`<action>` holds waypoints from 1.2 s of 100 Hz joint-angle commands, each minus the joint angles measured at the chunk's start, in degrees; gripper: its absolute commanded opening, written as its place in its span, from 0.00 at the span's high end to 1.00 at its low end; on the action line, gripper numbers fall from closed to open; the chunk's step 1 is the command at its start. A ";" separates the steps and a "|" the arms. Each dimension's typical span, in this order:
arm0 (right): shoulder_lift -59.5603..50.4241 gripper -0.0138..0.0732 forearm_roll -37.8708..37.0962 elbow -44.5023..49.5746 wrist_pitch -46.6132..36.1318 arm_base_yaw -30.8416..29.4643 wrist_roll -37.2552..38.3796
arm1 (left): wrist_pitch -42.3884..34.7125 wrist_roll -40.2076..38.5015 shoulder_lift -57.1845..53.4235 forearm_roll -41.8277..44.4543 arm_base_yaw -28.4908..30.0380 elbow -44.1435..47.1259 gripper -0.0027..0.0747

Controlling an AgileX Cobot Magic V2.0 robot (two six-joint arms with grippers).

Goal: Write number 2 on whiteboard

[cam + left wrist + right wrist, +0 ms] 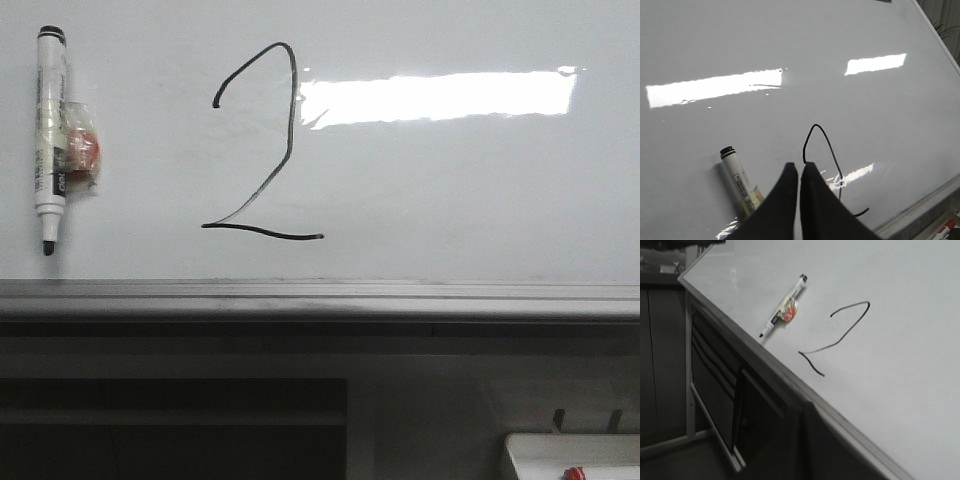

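A thin black number 2 (262, 140) is drawn on the glossy whiteboard (450, 190), left of a bright light reflection. It also shows in the left wrist view (827, 150) and the right wrist view (840, 335). A white marker (50, 135) with a black cap and a red-and-clear bit taped to it sticks on the board left of the digit, tip down. My left gripper (799, 167) is shut and empty, off the board between marker (737, 182) and digit. My right gripper (804, 407) is shut and empty, below the board's grey rail. Neither gripper shows in the front view.
The grey metal rail (320, 298) runs along the board's bottom edge, with dark shelving (170, 420) below. A small white tray (570, 455) with a red item sits at the lower right. A red-capped marker (945, 229) lies beyond the board's edge.
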 commanded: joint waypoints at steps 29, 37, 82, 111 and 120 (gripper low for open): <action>1.38 0.91 0.57 3.68 -3.55 -0.34 -0.04 | -4.30 -0.20 0.40 -0.03 0.22 -1.67 0.99; 1.38 0.91 0.57 3.92 -3.55 -0.34 -0.04 | -4.80 -0.20 0.23 0.98 0.22 -0.71 0.99; 1.38 0.91 0.57 3.92 -3.55 -0.34 -0.04 | -2.22 -0.20 -11.14 4.81 26.78 4.60 0.99; 1.38 0.91 0.57 3.92 -3.46 -0.34 -0.04 | 5.98 -0.42 -20.46 4.66 35.36 13.83 0.99; 1.38 0.91 0.57 3.92 -3.58 -0.34 -0.04 | 12.41 -0.52 -20.46 4.50 36.08 14.19 0.99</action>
